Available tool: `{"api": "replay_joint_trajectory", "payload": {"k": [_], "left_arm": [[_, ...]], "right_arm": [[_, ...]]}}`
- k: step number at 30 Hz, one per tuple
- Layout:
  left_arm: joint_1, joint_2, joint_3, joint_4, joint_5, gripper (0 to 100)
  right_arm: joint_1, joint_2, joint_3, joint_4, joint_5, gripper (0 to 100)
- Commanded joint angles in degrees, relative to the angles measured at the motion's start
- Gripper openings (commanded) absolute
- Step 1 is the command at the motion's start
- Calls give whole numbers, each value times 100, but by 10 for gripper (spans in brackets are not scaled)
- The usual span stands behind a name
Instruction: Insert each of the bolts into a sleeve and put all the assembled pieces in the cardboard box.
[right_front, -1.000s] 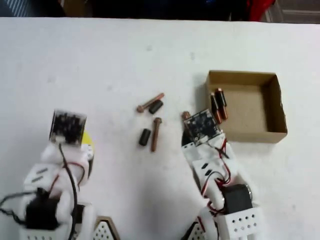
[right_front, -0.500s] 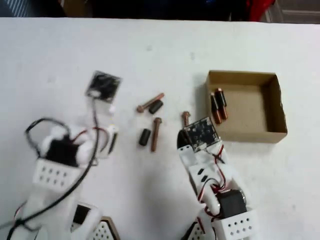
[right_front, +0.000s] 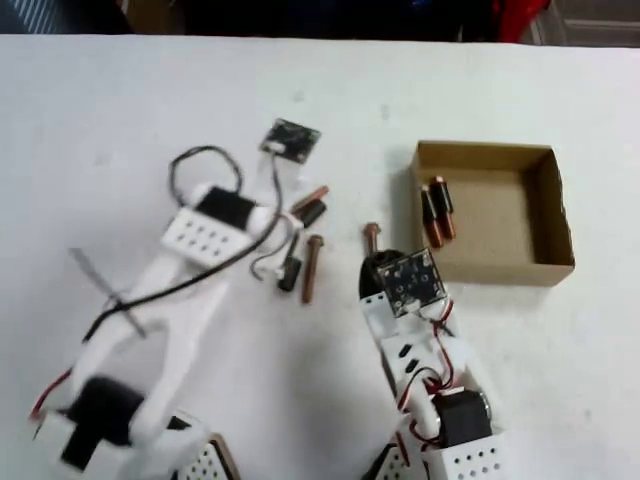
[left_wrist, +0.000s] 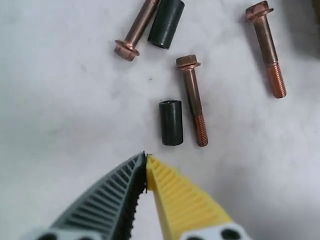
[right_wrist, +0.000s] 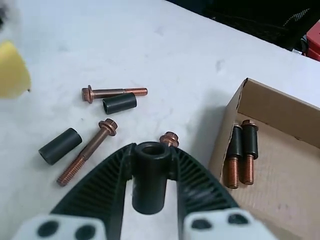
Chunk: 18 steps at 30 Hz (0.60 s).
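Your left arm (right_front: 170, 310) stretches slantwise up the table from the near edge, well to the left of the cardboard box (right_front: 500, 268). Its wrist is bent over, and the grey and yellow fingers of the left gripper (left_wrist: 145, 161) are pressed together at the tips with nothing between them. Your right arm (right_front: 420, 370) stands just off the box's near left corner, and the black fingers of the right gripper (right_wrist: 150, 152) are clamped on either side of a black sleeve (right_wrist: 149, 187).

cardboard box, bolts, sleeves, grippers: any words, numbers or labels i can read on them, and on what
No readable text anywhere.
Cardboard box, bolts, sleeves: plain, no print visible.
Left gripper, right gripper: no marks.
Camera boards on the wrists, high view: any print too small to read.
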Motion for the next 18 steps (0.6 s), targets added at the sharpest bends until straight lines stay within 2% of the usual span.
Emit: {"api": "replay_joint_trajectory", "payload": {"k": [1, 6, 9, 12, 18], "left_arm": [[242, 523, -615, -44, 299, 24], [233, 1244, -1442, -44, 659, 45], [251, 1684, -1714, -44, 695, 136], [224, 2105, -1908, -53, 1108, 189], [233, 2949, -2505, -53, 1248, 159]], "right_arm": [[48, -84, 18, -110, 0, 16], [48, -84, 35, -119, 0, 16], [48, -84, 35, -119, 0, 16], [48, -84, 35, -110, 0, 16], [48, -84, 35, -110, 0, 16]]}}
